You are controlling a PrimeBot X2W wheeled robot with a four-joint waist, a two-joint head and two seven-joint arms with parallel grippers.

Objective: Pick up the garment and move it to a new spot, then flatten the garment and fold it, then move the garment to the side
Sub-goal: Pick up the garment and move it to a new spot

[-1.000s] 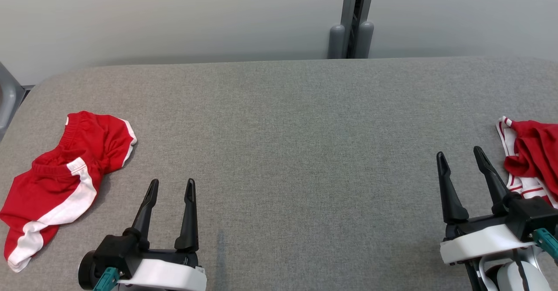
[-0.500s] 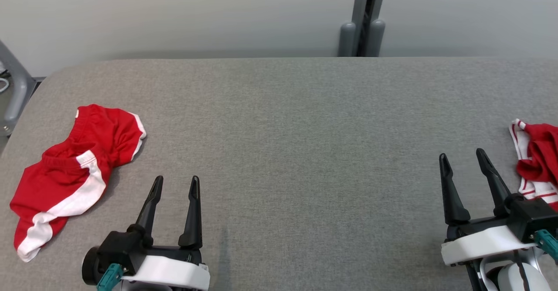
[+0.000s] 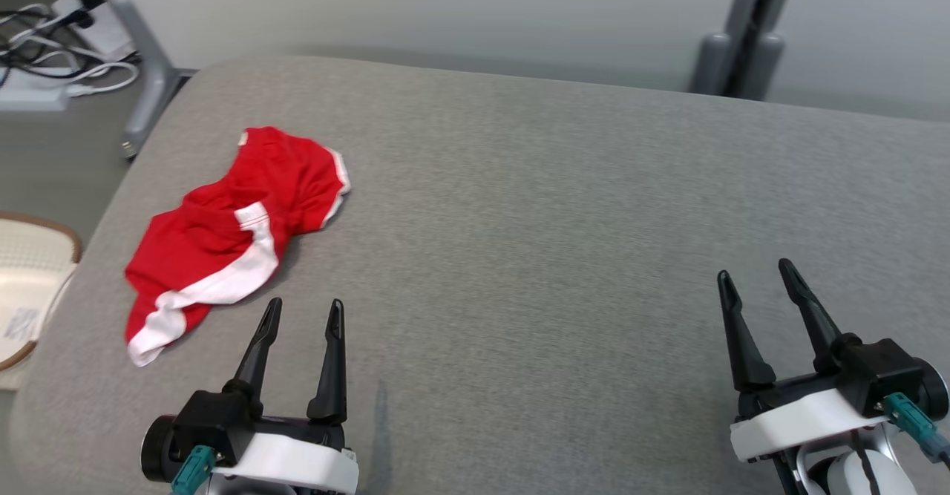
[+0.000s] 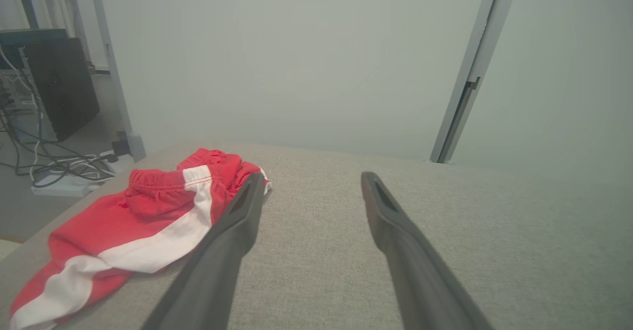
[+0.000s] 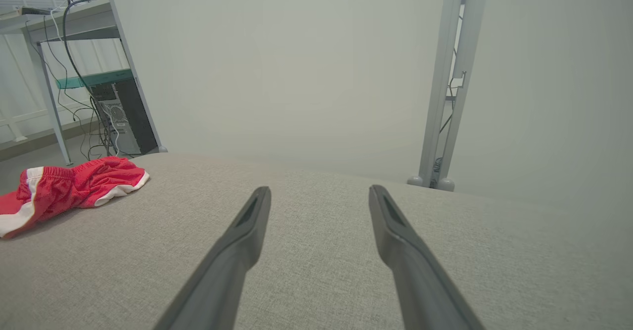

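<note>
we see the red garment (image 3: 230, 239) crumpled at the far left of the grey table (image 3: 557, 220), untouched; left gripper (image 3: 300, 313) and right gripper (image 3: 753, 276) both spread, empty, so pickup, flattening, folding all remain

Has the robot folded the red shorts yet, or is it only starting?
Only starting. Done: nothing that shows; the red shorts lie crumpled near the left end of the grey table. In hand: nothing; the left pincer and right pincer are open and empty, the left one nearer the shorts, not touching. Left: pick up, move, flatten, fold, set aside.
</note>
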